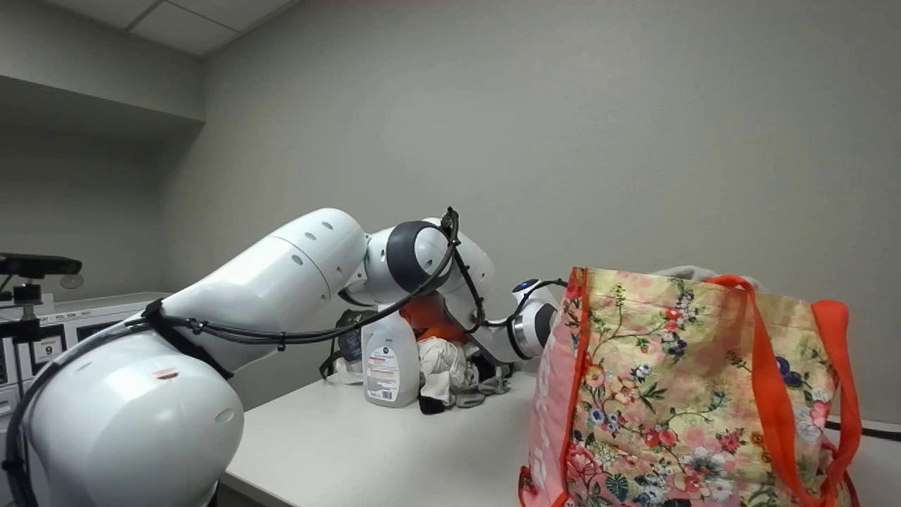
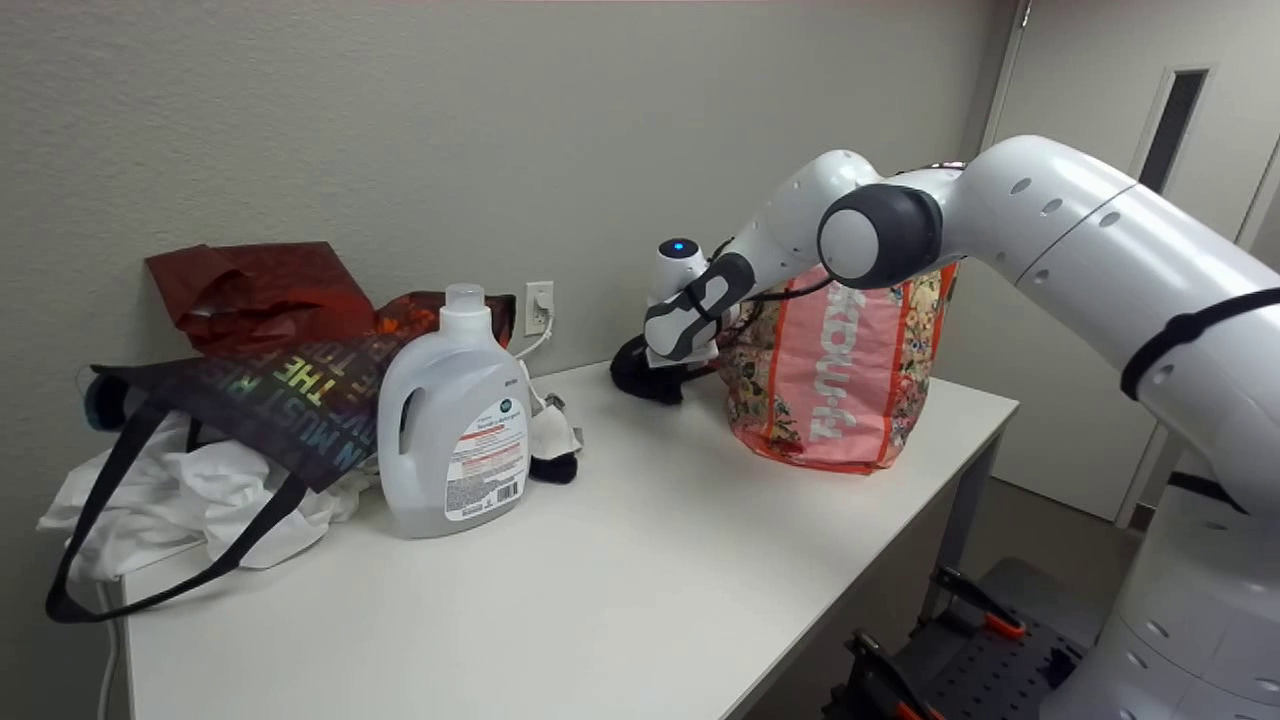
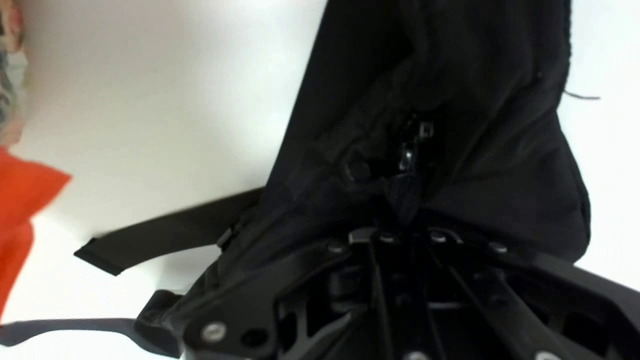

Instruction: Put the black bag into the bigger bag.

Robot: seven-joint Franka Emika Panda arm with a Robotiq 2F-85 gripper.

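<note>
The black bag (image 3: 500,150) lies limp on the white table and fills the middle of the wrist view, its straps trailing left. It also shows in an exterior view (image 2: 640,375), under the wrist by the wall. My gripper (image 3: 409,234) is shut on a fold of its fabric near the zipper and buckle. The bigger bag (image 1: 662,394) stands upright; it also shows just beside the wrist in an exterior view (image 2: 835,390). Its floral side and orange handle (image 3: 22,205) show at the wrist view's left edge. In an exterior view the tote hides my gripper and the black bag.
A detergent bottle (image 2: 450,420) stands on the table (image 2: 560,620). Behind it are a dark printed bag (image 2: 300,400), dark red plastic (image 2: 265,295) and white cloth (image 2: 200,490). Grey cloth (image 1: 690,272) shows above the tote's rim. The wall runs close behind.
</note>
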